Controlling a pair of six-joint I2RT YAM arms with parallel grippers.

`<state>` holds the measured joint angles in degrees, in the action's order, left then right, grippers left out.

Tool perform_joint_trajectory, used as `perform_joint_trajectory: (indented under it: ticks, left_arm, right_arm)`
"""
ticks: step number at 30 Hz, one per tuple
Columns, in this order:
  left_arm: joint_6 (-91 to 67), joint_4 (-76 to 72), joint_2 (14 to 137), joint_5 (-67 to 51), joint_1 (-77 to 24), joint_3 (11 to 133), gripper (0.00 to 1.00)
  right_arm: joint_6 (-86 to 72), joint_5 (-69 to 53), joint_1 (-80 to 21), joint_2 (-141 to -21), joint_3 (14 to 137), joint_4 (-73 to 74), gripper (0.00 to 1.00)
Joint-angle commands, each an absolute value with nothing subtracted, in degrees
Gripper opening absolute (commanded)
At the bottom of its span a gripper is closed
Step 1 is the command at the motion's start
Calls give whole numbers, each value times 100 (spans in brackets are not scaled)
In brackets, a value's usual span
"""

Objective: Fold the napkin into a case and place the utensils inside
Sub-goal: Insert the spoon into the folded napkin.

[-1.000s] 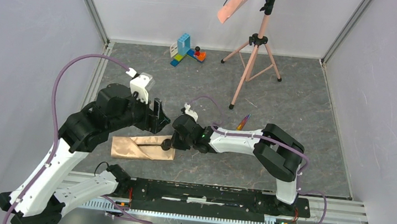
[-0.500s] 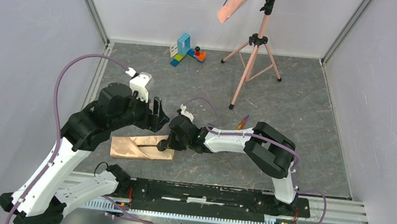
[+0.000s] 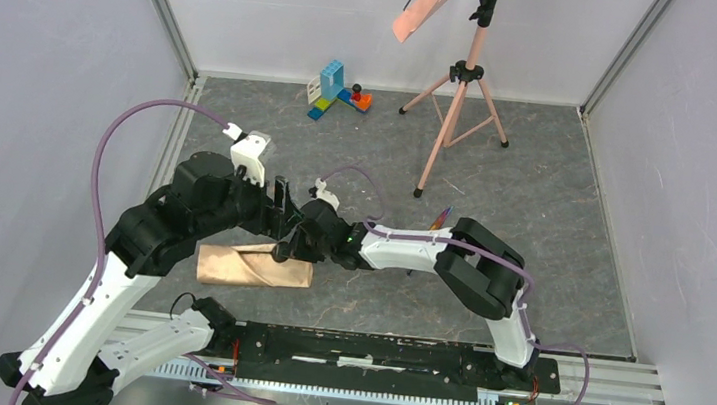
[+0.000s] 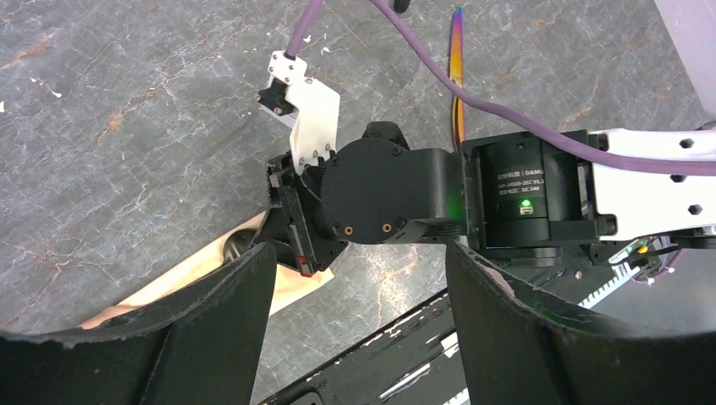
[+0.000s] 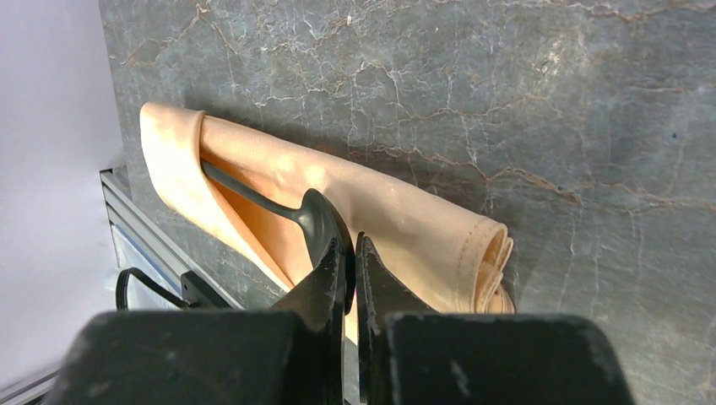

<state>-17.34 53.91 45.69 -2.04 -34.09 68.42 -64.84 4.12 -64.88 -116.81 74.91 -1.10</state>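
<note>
Seen from above, the case point(image 3: 254, 268) lies by the worktop's point(image 3: 537, 191) near edge, left of centre. The right gripper point(image 3: 285, 252) reaches low to its right end, with the left gripper point(image 3: 279, 212) just behind. The purple-gold utensil point(image 3: 440, 218) lies apart, mid-worktop.

The left wrist view shows the left fingers point(image 4: 228, 337) spread wide and empty, above the right wrist.

In the right wrist view, the black utensil point(image 5: 319, 224) sits partly inside the case's open fold. Its round end is pinched between the right fingers point(image 5: 325, 278).

A black spoon point(image 5: 314, 221) lies half inside the peach case point(image 5: 405, 215); iridescent blade point(image 3: 441, 217) lies apart.
</note>
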Motion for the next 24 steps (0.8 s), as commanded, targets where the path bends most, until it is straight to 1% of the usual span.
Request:
perform_joint_trajectory:
  ticks: [1, 6, 10, 16, 24]
  left_arm:
    - [-1821, 5289, 4516, -276, -3374, 6924, 80]
    - [-1789, 5305, 4511, -256, -3368, 6903, 80]
    - [-1793, 5282, 4519, -294, -3369, 6895, 80]
    - [-1766, 5317, 4525, -243, -3357, 6942, 80]
    - [-1766, 5324, 4541, -67, -3349, 7030, 80]
  right_arm:
    - [-6367, 497, -6539, -11864, 7908, -126, 4]
    - [-6359, 483, -6560, -11894, 7895, -71, 6]
    - [-6360, 482, -6559, -11904, 7893, -48, 13]
    - [-6290, 501, -6571, -11751, 7831, -17, 33]
    - [-5662, 655, -6574, -11038, 7532, 290, 57]
